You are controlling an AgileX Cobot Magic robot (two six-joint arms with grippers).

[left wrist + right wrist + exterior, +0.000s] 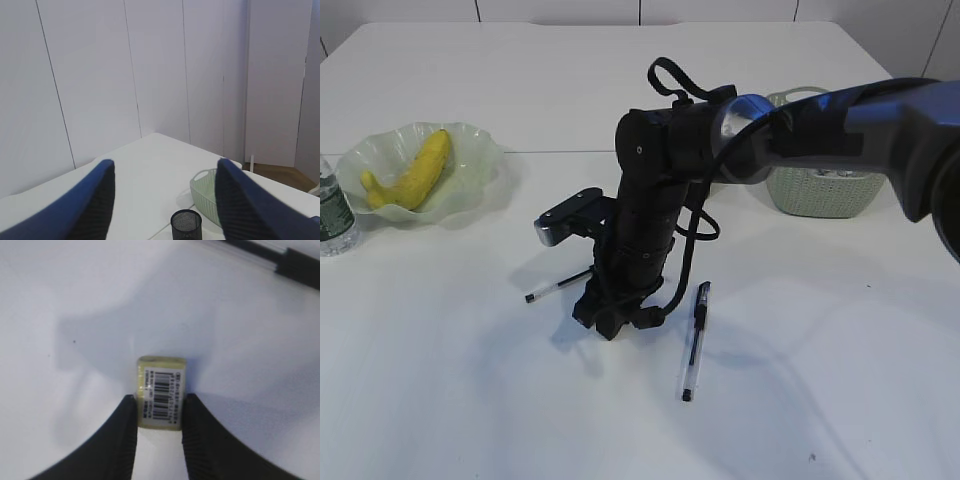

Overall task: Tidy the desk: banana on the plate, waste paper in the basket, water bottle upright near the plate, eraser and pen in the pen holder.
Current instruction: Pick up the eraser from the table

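A yellowish eraser with a barcode label lies on the white table between the two black fingers of my right gripper, which is still part open around it. In the exterior view that gripper points down at the table's middle and hides the eraser. One pen lies just left of it, another pen just right. The banana lies on the pale green plate. The water bottle stands upright at the left edge. My left gripper is open and empty, with the black mesh pen holder beyond it.
A pale green basket stands at the right behind my right arm; it also shows in the left wrist view beside the pen holder. A pen crosses the top right of the right wrist view. No waste paper shows.
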